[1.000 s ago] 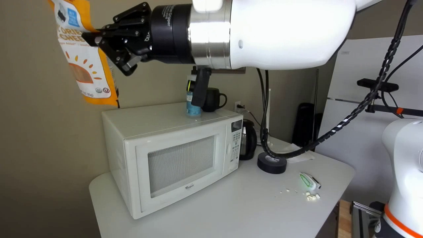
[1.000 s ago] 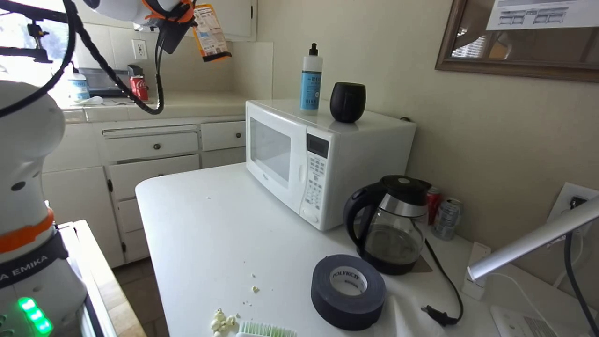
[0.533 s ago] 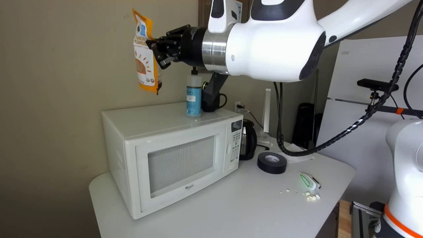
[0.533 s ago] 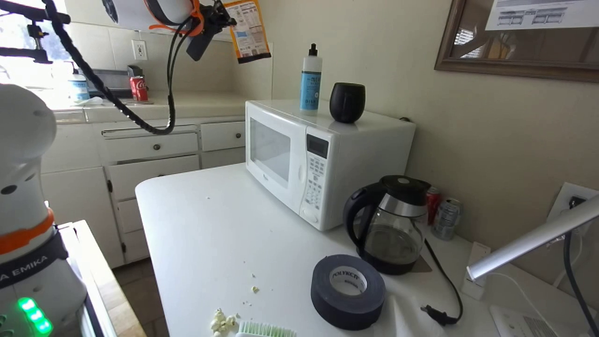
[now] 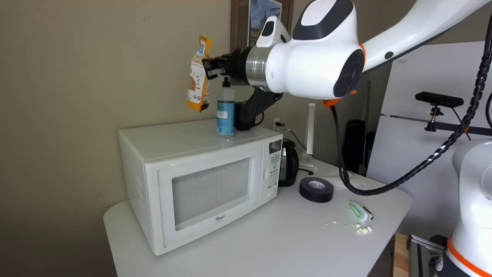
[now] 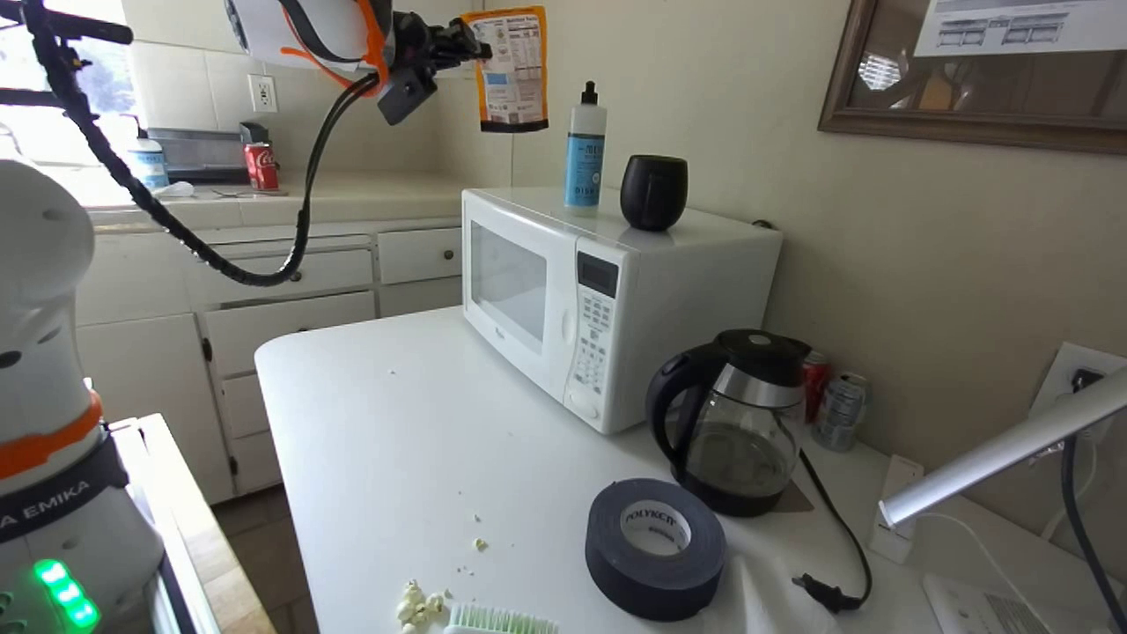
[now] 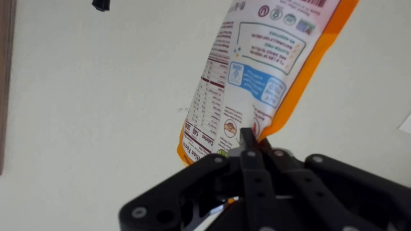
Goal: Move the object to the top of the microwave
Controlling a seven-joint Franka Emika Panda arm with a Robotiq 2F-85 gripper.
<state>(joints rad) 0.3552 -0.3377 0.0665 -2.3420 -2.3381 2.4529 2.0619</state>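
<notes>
The object is an orange-and-white snack packet with dark print (image 5: 194,82); it also shows in the other exterior angle (image 6: 515,75) and large in the wrist view (image 7: 257,69). My gripper (image 5: 206,68) is shut on the packet's side edge, which is creased between the fingertips (image 7: 253,138). The packet hangs in the air, slightly tilted. The white microwave (image 5: 169,139) stands on the white table, door shut; it shows in both exterior views (image 6: 696,282). In both, the packet appears higher than the microwave's top, apart from it.
A blue-labelled pump bottle (image 6: 585,163) and a black mug (image 6: 653,195) stand on the microwave's top. The bottle (image 5: 225,115) appears just right of the packet. A kettle (image 6: 744,449) and tape roll (image 6: 621,586) stand on the table. A framed picture (image 5: 236,23) hangs on the wall.
The gripper has carried the packet right and lower in an exterior view, where it looks smaller now. In the opposite angle it has moved right, towards the bottle. The grip has stayed shut.
</notes>
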